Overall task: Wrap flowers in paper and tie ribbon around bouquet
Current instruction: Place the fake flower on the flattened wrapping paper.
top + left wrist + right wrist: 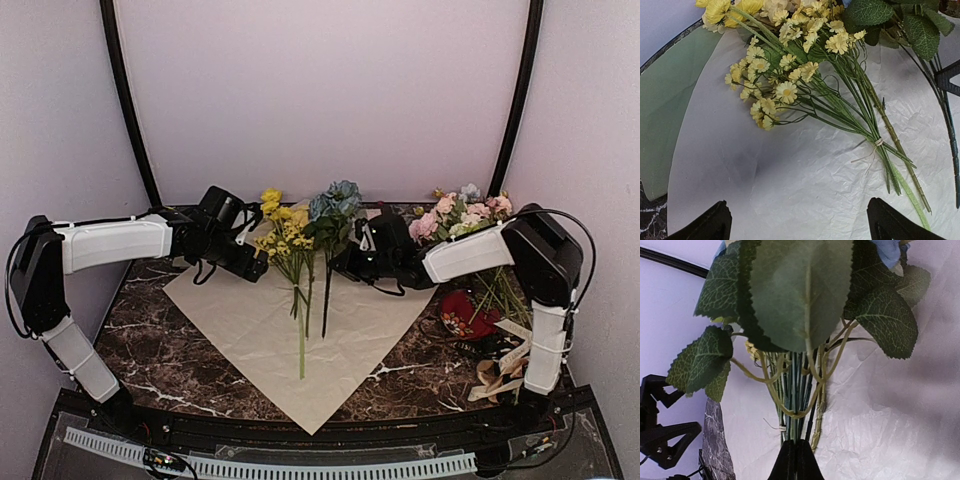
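The large thin beige paper sheet (240, 330) lies in the middle of the dark marble-patterned desk (150, 340), with one corner pointing to the near edge. On it lie the yellow small-blossom flowers on long green stalks (285, 235) and, just beside them on the right, the pale blue hydrangea head (335, 203). The heads are toward the far edge and the stalks toward the near edge.

The left pincer (800, 226) stands wide open beside the yellow blossoms and holds nothing; only paper shows between its jaws. The right pincer (796, 458) is fully closed, with its tips against the bundle of green stalks. I cannot tell if a stalk is pinched.

A pink and white rose bunch (455, 215) lies near the far right corner.
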Robot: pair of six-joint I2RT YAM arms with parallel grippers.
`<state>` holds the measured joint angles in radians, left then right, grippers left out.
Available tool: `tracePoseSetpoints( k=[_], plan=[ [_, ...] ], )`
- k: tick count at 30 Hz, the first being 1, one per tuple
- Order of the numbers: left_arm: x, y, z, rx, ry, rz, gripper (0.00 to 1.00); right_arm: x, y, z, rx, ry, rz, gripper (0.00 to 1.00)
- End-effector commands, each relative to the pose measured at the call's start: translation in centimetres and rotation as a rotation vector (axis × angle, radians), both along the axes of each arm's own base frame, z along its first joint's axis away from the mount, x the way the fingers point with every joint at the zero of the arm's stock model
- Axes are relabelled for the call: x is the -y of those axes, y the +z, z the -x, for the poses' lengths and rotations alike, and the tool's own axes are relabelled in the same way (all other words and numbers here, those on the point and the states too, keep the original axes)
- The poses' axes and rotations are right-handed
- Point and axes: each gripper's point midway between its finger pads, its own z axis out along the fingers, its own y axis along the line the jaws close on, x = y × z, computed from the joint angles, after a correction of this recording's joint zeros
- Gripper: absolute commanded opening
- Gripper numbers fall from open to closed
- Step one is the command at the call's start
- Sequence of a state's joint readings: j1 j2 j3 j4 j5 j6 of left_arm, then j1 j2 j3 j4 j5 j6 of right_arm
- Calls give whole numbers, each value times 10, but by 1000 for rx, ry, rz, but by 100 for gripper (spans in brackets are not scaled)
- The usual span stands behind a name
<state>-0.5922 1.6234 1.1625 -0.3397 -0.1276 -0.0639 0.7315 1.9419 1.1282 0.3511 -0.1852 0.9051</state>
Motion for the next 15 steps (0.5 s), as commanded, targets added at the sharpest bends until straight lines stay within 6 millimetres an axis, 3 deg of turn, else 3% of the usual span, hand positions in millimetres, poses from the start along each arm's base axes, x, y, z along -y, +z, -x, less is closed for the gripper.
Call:
tracePoseSetpoints(
  k=[1,7,8,13,15],
  plan=[
    [-1,18,-3,32,0,13,98,-40,27,-1,60,70,-110,0],
    [-1,16,-3,27,0,11,97,-52,0,0,-8,96,-108,0],
    [-1,17,-3,28,-1,12,98,-52,-14,-1,-33,101,-79,0],
    [-1,18,-2,32,-1,14,98,-43,-39,-4,-54,115,39,0],
    [0,18,-2,30,-4,18,98,-41,-44,-4,-54,132,81,5]
  ],
)
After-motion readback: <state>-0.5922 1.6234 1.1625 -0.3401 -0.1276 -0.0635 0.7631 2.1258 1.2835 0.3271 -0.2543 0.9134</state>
